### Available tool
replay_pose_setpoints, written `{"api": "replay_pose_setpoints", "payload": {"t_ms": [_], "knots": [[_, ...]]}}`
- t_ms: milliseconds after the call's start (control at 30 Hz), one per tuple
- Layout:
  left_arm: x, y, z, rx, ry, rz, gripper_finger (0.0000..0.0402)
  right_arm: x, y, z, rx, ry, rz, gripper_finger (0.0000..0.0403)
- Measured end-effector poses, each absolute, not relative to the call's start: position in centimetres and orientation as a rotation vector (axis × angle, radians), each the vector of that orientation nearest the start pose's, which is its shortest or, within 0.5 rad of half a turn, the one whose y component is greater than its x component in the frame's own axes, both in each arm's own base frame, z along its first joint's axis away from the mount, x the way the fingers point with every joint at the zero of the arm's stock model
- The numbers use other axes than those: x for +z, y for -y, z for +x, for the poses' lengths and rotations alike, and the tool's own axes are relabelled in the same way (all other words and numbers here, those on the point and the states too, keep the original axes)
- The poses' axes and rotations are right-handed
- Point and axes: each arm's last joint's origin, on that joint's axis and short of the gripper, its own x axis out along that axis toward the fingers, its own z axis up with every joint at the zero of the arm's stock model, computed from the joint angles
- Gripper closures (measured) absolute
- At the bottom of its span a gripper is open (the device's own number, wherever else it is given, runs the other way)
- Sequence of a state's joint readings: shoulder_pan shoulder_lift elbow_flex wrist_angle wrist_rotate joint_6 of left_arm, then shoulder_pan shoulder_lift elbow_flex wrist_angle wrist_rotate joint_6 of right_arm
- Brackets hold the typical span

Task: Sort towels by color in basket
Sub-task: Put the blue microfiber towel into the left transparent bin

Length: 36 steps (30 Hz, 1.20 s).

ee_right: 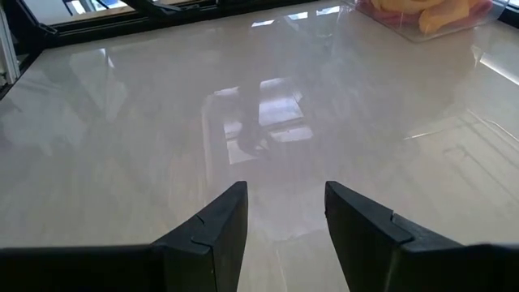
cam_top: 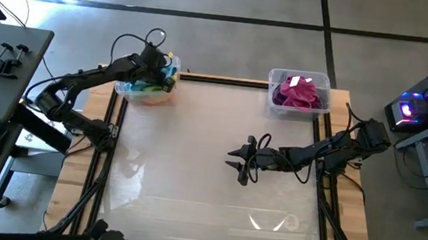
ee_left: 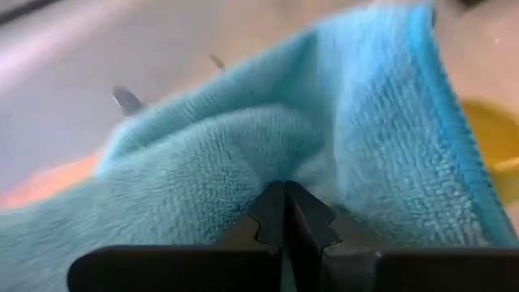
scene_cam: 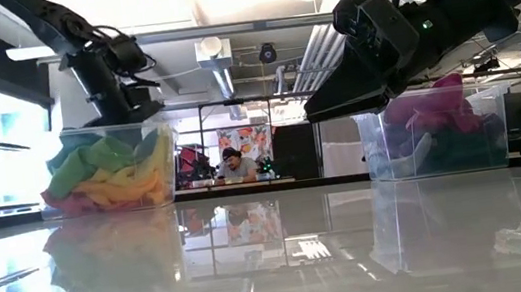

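Two clear plastic baskets stand at the table's far edge. The left basket (cam_top: pixel 148 88) (scene_cam: pixel 108 171) holds lime green, yellow, orange, pink and teal towels. The right basket (cam_top: pixel 299 91) (scene_cam: pixel 435 133) holds magenta, purple and dark green towels. My left gripper (cam_top: pixel 163 74) (ee_left: pixel 284 212) is over the left basket, shut on the teal towel (ee_left: pixel 308 138). My right gripper (cam_top: pixel 238 160) (ee_right: pixel 285 212) hovers open over the bare middle of the table, pointing toward the left edge. My left gripper pinches a fold of the teal towel (ee_left: pixel 284 174) between its two fingertips, coming from above into the left basket. The cloth bunches up around the fingertips; its stitched edge (ee_left: pixel 454 122) runs along one side. Whether it is lifted off the other towels cannot be told.
The glossy white table top (cam_top: pixel 193 173) lies open between and in front of the baskets. A side desk with clamps (cam_top: pixel 3 60) stands left of the table, electronics (cam_top: pixel 424 105) right of it. A person (scene_cam: pixel 235 165) sits far behind the table.
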<state>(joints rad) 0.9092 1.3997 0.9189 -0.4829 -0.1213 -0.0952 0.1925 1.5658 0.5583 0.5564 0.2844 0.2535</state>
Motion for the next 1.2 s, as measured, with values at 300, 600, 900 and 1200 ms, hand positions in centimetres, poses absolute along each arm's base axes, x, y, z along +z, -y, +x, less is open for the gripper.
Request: {"api": "replay_pose_setpoints", "payload": {"t_ms": [300,600,900,1200], "knots": [[27.4,-19.8,16.1,0.965,-0.725,-0.412,0.0401,15.1,-4.7,28.2,-0.145,-0.424,0.143,0.0242],[27.9,-18.8,14.3,1.116,-0.778,-0.402,0.0401,15.1,-4.7,28.2,-0.145,-0.424,0.143,0.0242],[21.6,-19.4,13.8,1.101,-0.999,-0.510,0.0401,15.1,-4.7,28.2,-0.146,-0.424,0.147,0.0242],[21.4,-19.4,14.0,1.069,-0.979,-0.454,0.0401,15.0,-4.6,28.1,-0.159,-0.444,0.182,0.0242]]}}
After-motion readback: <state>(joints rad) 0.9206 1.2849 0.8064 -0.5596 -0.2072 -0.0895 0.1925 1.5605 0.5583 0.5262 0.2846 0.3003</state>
